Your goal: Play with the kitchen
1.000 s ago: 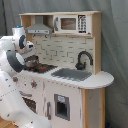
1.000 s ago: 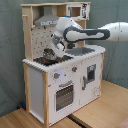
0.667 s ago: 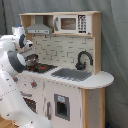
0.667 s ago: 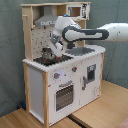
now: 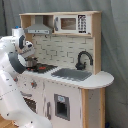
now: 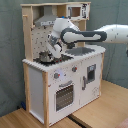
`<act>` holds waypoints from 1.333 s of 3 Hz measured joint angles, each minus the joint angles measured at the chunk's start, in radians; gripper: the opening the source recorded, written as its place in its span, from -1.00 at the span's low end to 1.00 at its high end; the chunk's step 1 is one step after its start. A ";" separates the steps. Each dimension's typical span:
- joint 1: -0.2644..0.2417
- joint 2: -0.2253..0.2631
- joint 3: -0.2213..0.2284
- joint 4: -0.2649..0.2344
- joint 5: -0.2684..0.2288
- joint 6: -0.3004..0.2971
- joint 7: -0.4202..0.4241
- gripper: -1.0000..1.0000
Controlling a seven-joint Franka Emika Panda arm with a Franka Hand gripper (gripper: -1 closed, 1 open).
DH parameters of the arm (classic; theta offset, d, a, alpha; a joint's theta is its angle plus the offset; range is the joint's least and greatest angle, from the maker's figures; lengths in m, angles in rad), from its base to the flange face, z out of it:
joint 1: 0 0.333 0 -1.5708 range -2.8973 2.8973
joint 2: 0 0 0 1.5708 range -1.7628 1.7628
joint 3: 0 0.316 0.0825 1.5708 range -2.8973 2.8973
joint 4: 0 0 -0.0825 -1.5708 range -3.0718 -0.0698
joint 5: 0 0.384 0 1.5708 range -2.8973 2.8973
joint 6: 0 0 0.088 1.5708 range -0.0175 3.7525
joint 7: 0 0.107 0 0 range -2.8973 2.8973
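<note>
Item: the kitchen [image 5: 75, 95] [image 6: 60, 85], a toy unit of white panels with light-wood edges, boxy and upright, standing on a wooden floor [image 6: 100, 112] before a grey curtain [image 5: 115, 45]. Worktop: pale, smooth, rounded at the sink end, its long axis running from the stovetop end to the sink end. Stovetop [image 5: 42, 67] [image 6: 52, 59]: flat black slab with red burners, at the first exterior view's left and the second exterior view's left. Sink [image 5: 72, 74]: grey rectangular basin, with a black arched faucet [image 5: 84, 59] behind it. Back wall: white brick-pattern panel in the first exterior view. Above: a grey hood [image 5: 39, 27] [image 6: 46, 19] and a microwave [image 5: 70, 23] [image 6: 77, 10] with a dark window, both under a light-wood top shelf. Front: oven door [image 6: 64, 95] with a dark window and a bar handle, round knobs above it, and a second door with a dark inset [image 5: 61, 106]. The front faces the first exterior view's lower left and the second exterior view's lower right. Robot arm: glossy white shell with black joints, reaching in over the worktop. Hand [image 6: 50, 50]: directly above the stovetop, close over a small dark pot-shaped object [image 6: 46, 56] standing on a burner; whether its fingers are released or clenched cannot be told.
</note>
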 joint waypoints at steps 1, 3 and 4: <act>-0.010 0.002 -0.004 0.013 -0.003 -0.001 -0.003 1.00; 0.016 0.077 -0.063 0.065 -0.109 -0.122 -0.006 1.00; 0.053 0.091 -0.063 0.065 -0.203 -0.137 0.013 1.00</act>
